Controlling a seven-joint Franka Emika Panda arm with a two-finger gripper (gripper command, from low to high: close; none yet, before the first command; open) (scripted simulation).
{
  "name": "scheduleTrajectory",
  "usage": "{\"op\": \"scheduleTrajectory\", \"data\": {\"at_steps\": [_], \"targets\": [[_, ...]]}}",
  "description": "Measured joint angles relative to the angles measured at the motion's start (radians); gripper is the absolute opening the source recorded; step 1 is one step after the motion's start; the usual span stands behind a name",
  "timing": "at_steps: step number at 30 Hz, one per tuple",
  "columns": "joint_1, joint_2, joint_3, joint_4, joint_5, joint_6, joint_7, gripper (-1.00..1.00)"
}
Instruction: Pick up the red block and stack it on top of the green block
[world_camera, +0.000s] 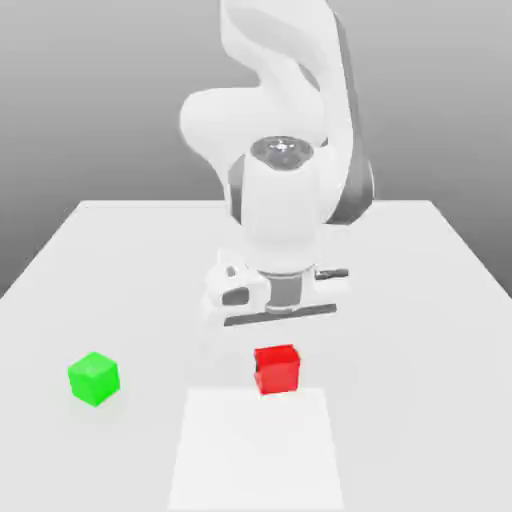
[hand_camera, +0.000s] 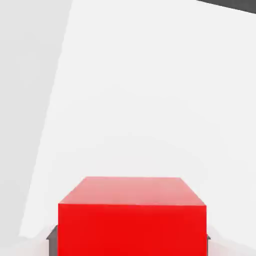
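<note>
The red block (world_camera: 277, 368) rests on the white table (world_camera: 420, 300) near the middle front. My gripper (world_camera: 277, 348) reaches straight down from the white hand onto it. In the hand view the red block (hand_camera: 132, 217) looms close, with a dark finger pad (hand_camera: 52, 236) pressed against each of its two sides, so the gripper is shut on it. The green block (world_camera: 94, 378) stands alone on the table toward the exterior view's left, well apart from the red block and at about the same depth.
A paler rectangular patch (world_camera: 258, 455) marks the table surface just in front of the red block. The arm's white body (world_camera: 285, 120) rises behind the hand. The table's edges run diagonally on both sides.
</note>
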Motion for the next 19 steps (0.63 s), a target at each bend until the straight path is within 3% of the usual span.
{"op": "scheduleTrajectory", "data": {"at_steps": [9, 15, 16, 19], "targets": [[-0.328, -0.042, -0.256, 0.069, -0.066, -0.107, 0.215, -1.0], [-0.343, 0.148, -0.249, 0.084, 0.098, 0.06, 0.112, -1.0], [-0.35, 0.176, -0.235, 0.085, 0.126, 0.084, 0.092, 1.0], [-0.35, 0.176, -0.235, 0.085, 0.126, 0.084, 0.092, 1.0]]}}
